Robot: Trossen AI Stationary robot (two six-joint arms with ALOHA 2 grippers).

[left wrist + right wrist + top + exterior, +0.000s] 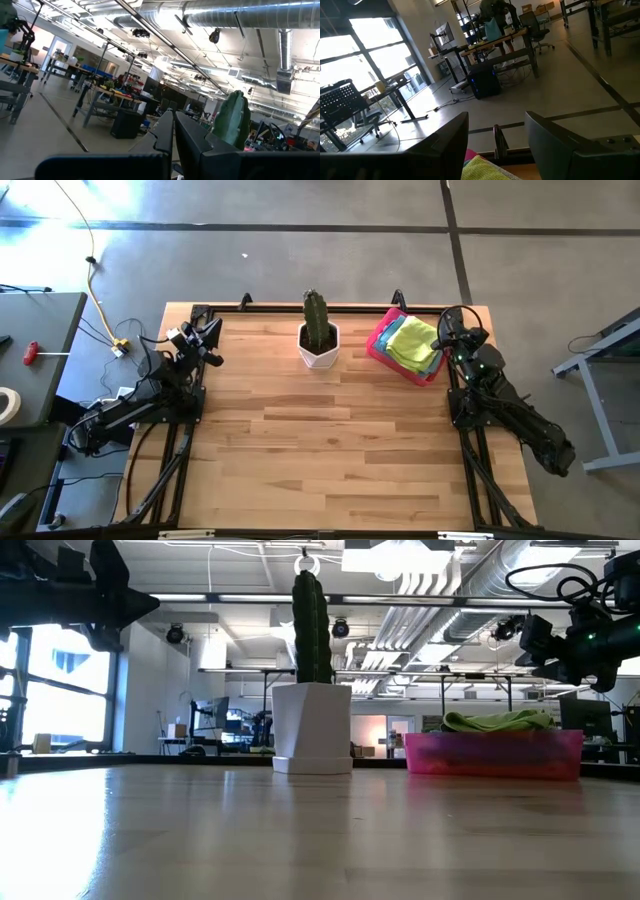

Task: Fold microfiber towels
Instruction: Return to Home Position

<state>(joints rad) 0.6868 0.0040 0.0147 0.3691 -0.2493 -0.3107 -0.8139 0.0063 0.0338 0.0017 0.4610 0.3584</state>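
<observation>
A stack of folded microfiber towels (412, 343), lime green on top with light blue edges below, lies in the pink tray (381, 340) at the table's far right; the stack also shows in the low view (497, 722). My right gripper (496, 145) is open, raised just right of the tray, pointing toward the far edge, with the lime green towel (482, 169) showing below its fingers. My left gripper (173, 135) is shut and empty, raised at the far left corner (205, 338).
A green cactus in a white pot (319, 335) stands at the middle of the far edge, left of the tray. The wooden tabletop (330, 450) stretches bare toward the near edge. Both arms stand along the table's left and right sides.
</observation>
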